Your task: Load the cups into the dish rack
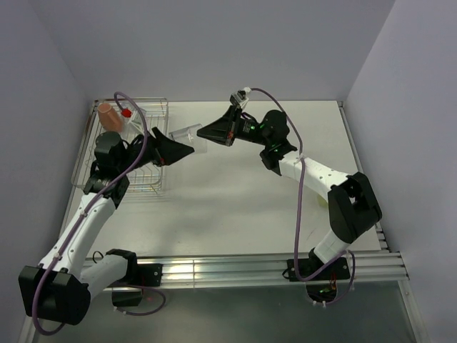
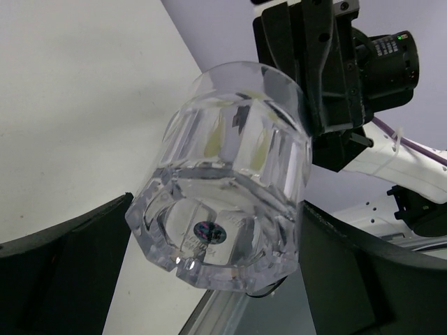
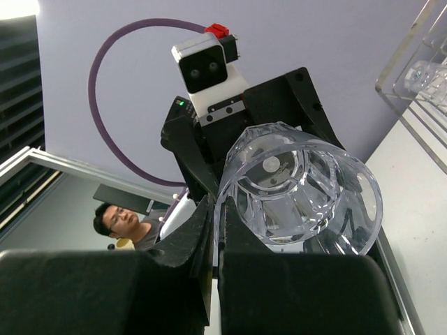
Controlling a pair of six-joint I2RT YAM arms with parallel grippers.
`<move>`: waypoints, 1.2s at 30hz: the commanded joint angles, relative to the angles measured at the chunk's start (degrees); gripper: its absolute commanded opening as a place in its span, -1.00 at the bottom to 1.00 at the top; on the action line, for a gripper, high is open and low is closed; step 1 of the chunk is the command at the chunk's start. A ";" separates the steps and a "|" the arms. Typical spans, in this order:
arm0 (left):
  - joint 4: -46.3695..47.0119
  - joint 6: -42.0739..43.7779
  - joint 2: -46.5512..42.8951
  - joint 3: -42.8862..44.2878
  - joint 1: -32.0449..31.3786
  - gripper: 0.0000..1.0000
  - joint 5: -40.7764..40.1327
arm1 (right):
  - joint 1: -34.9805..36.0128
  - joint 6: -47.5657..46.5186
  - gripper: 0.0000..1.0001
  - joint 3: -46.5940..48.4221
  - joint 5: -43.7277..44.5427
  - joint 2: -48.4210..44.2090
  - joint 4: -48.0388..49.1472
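A clear tumbler [image 1: 188,134] hangs in the air on its side between my two grippers, just right of the dish rack [image 1: 158,107]. My right gripper [image 1: 205,131] is shut on its rim, one finger inside and one outside, as the right wrist view [image 3: 218,213] shows. My left gripper [image 1: 180,148] has its jaws wide around the tumbler's thick base [image 2: 209,237], not yet closed on the glass. The terracotta-orange mug [image 1: 109,116] sits in the rack's far left corner. Something clear, perhaps the other tumbler [image 3: 423,70], lies in the rack.
The rack stands at the table's far left, with my left arm [image 1: 107,186] lying over its near part. The white table [image 1: 243,200] has a raised edge rail along the near side. Lavender-grey walls close in the back and sides.
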 commanded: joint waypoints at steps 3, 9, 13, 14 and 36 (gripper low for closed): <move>5.27 -2.10 -2.31 0.68 0.13 0.99 -1.31 | 1.45 0.88 -1.00 -0.61 -3.60 -1.92 4.19; 4.57 -2.01 -2.84 1.30 0.13 0.98 -1.32 | 1.45 0.44 -1.00 -0.96 -3.60 -1.92 3.92; 4.04 -1.84 -3.11 1.65 0.21 0.98 -1.49 | 1.45 0.35 -1.00 -1.31 -3.51 -1.92 3.92; 4.04 -1.84 -3.19 1.65 0.13 0.97 -1.15 | 1.37 0.35 -1.00 -1.40 -3.34 -1.92 3.92; 0.96 -0.08 -4.43 0.42 0.13 0.85 1.14 | -1.45 3.86 -1.00 -2.02 -2.11 -0.42 8.49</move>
